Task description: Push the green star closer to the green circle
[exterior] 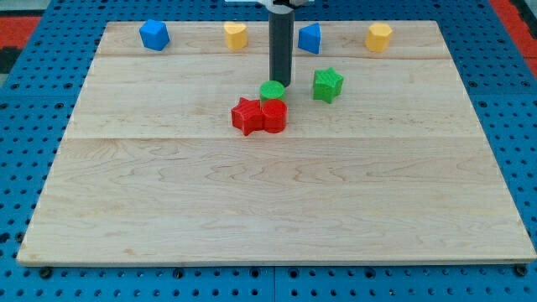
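Resting just right of the green circle (272, 89), the green star (328, 85) is not yet engaged, since my tip (279, 84), clawless and holding nothing, must be brought round to the star's right.

Table top: a pale wooden board (277, 201) made of joined planks, its grain running across the view, seams showing as faint lines.
Board outline: wider at the view's bottom, narrower toward the view's top, corners sharp.
Surround: a blue perforated surface (25, 101) with regular rows of small dark holes, framing the board on all sides.
Corners: red patches (516, 17) at the view's top left and top right.
Light: even and bright, with soft shadows only.
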`<state>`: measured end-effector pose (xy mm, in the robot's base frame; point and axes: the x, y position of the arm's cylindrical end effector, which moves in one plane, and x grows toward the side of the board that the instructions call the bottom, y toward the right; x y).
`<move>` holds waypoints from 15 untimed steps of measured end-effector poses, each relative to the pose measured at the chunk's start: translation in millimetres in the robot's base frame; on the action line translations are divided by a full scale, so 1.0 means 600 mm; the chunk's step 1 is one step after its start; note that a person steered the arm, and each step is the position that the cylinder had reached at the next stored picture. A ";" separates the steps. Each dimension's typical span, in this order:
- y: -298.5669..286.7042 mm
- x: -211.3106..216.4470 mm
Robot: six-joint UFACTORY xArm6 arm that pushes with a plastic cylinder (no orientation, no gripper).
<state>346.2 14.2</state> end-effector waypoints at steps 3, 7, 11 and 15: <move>0.033 0.024; 0.156 0.053; 0.171 -0.003; 0.135 0.014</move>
<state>354.5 95.0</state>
